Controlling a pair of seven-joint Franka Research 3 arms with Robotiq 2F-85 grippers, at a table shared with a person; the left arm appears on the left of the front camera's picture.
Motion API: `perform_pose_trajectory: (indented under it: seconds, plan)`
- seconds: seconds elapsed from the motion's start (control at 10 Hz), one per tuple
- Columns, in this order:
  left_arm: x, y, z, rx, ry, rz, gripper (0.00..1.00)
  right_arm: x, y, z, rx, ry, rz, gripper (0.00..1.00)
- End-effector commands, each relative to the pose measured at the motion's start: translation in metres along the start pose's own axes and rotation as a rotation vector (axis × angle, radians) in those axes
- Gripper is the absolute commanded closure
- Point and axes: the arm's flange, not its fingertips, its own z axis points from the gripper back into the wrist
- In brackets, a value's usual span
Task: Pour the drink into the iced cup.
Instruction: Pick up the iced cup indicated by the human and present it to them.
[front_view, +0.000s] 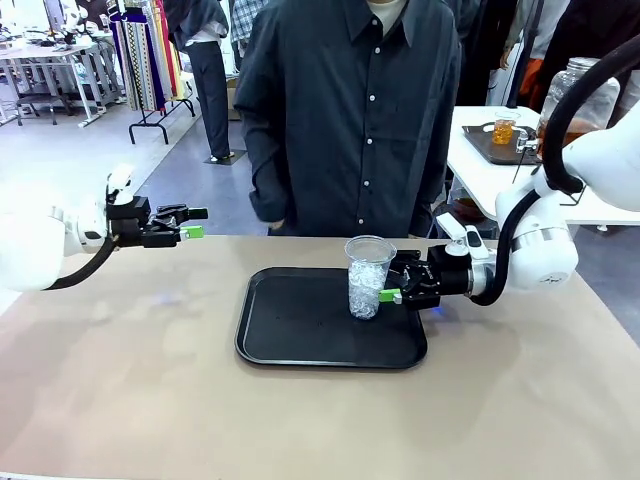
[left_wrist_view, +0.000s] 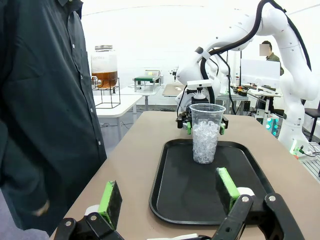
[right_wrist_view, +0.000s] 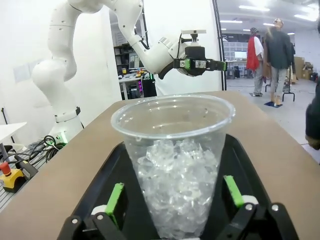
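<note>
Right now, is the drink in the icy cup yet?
Not yet. Done: the plastic cup stands on the black tray, packed with ice cubes, with no tea in it. In hand: nothing; the right gripper is open around the cup, and the left gripper hangs open and empty. Left: all the pouring. The amber drink sits in a far-off jar.
</note>
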Motion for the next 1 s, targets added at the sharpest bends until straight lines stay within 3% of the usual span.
perform_pose_trajectory:
  seconds: [0.0,0.7,0.8,0.9]
  plan:
    - [0.005,-0.002,0.000,-0.002,-0.005,0.001,0.00,0.003,-0.012,-0.013,-0.008,0.003,-0.032,0.00]
    - [0.005,-0.002,0.000,-0.002,-0.005,0.001,0.00,0.007,-0.015,-0.032,0.043,0.011,-0.067,0.00]
    - [0.005,-0.002,0.000,-0.002,-0.005,0.001,0.00,0.007,-0.014,-0.032,0.037,0.010,-0.074,0.19]
    - [0.005,-0.002,0.000,-0.002,-0.005,0.001,0.00,0.007,-0.014,-0.032,0.045,0.020,-0.073,0.19]
